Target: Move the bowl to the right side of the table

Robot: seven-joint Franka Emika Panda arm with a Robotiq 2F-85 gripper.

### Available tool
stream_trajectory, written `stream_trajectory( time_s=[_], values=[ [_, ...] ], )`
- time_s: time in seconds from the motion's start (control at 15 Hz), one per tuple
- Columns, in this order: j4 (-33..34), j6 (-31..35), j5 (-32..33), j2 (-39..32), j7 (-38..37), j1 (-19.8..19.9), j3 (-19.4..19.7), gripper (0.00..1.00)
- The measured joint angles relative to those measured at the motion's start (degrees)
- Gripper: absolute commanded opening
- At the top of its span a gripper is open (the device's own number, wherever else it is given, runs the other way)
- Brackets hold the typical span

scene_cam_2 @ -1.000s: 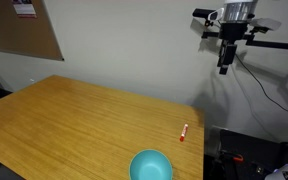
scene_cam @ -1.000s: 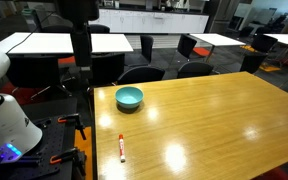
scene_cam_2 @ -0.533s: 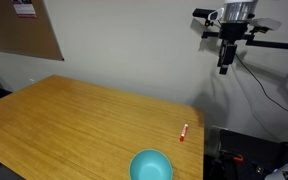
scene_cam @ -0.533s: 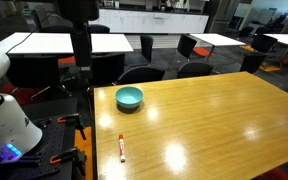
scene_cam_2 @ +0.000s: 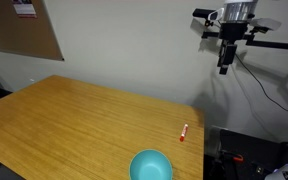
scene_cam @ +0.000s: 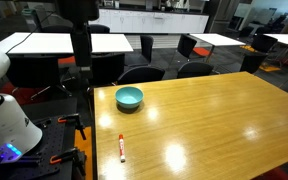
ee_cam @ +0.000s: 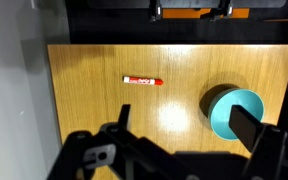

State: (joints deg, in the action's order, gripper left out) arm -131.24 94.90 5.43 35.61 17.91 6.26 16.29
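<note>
A small teal bowl [scene_cam: 129,96] sits empty on the light-brown wooden table [scene_cam: 214,120], near one end. It also shows in the other exterior view [scene_cam_2: 151,166] and in the wrist view [ee_cam: 234,112]. My gripper [scene_cam_2: 224,66] hangs high above the table end, well clear of the bowl, and holds nothing. In the wrist view its two dark fingers [ee_cam: 184,125] are spread apart, open, with the bowl under one finger. In an exterior view the gripper [scene_cam: 81,62] hangs beyond the table's end.
A red-and-white marker pen [scene_cam: 121,147] lies on the table near the bowl; it also shows in the wrist view [ee_cam: 143,79]. White-topped tables and black chairs [scene_cam: 134,70] stand behind. A corkboard [scene_cam_2: 19,30] hangs on the wall.
</note>
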Motion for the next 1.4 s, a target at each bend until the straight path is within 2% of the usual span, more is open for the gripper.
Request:
stream_trajectory(
  time_s=[0.73, 1.4],
  values=[
    [-0.5, 3.2, -0.6, -0.4, -0.4, -0.2, -1.2, 1.00],
    [-3.8, 15.1, -5.0, -5.7, -0.3, -3.8, -3.8, 1.00]
  ],
)
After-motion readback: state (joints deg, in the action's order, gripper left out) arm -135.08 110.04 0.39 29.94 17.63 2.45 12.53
